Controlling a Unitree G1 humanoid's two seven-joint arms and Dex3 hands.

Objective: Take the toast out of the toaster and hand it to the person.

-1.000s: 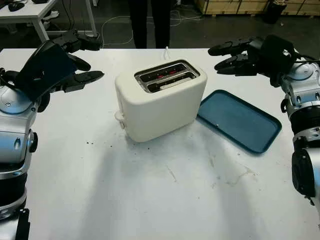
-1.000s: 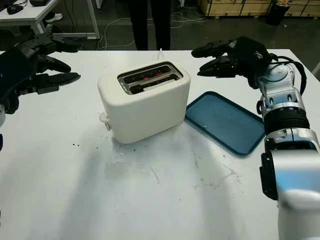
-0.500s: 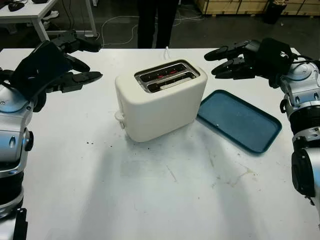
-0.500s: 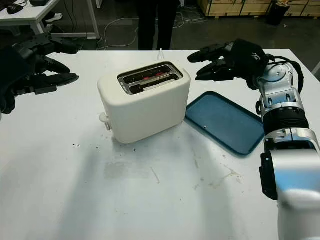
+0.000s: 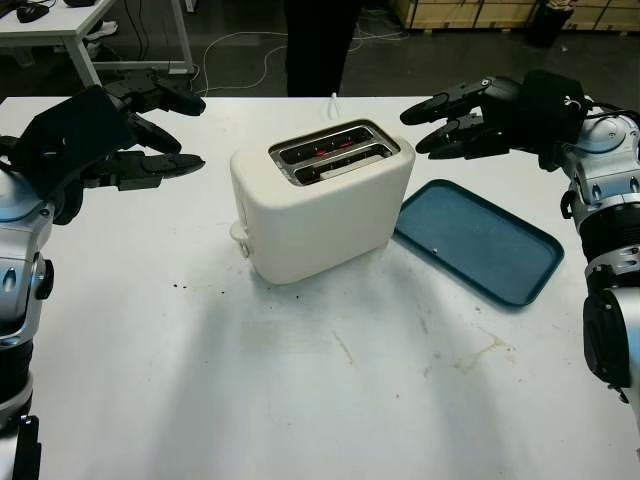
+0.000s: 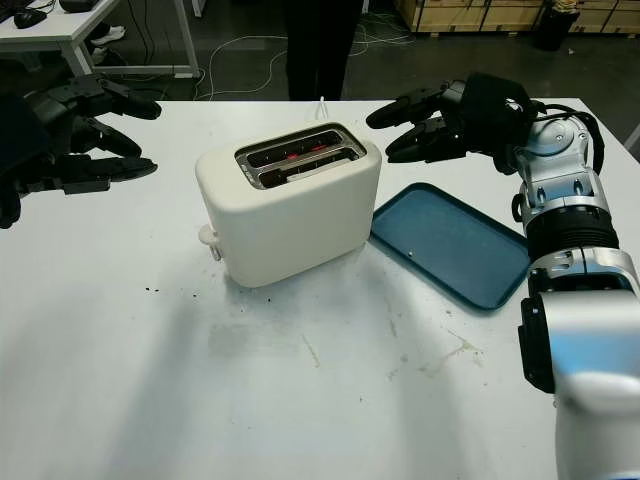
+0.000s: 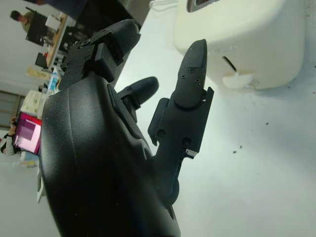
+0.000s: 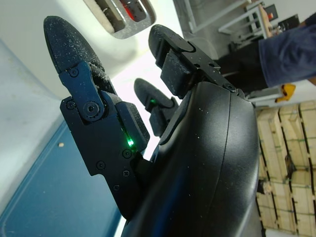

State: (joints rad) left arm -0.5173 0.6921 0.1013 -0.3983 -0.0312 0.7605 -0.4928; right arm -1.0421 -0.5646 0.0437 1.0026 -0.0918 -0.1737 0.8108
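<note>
A cream toaster (image 5: 320, 200) stands at the table's middle, the far one of its two top slots (image 5: 335, 151) glowing red inside; I cannot make out toast in them. My left hand (image 5: 150, 130) hovers open to the toaster's left, well apart from it. Off the toaster's far right corner and above the tray's far end, my right hand (image 5: 445, 120) hovers open, fingers pointing at the toaster. A person in dark trousers (image 5: 320, 45) stands behind the table's far edge.
A dark blue tray (image 5: 478, 240) lies flat to the right of the toaster, nothing on it. The toaster's white cord (image 5: 333, 103) runs off the far edge. The white table (image 5: 330, 380) shows crumbs and smudges in front.
My right hand has crept left toward the toaster. My left hand has drifted slightly left and down. The person behind the table has shifted to the right.
</note>
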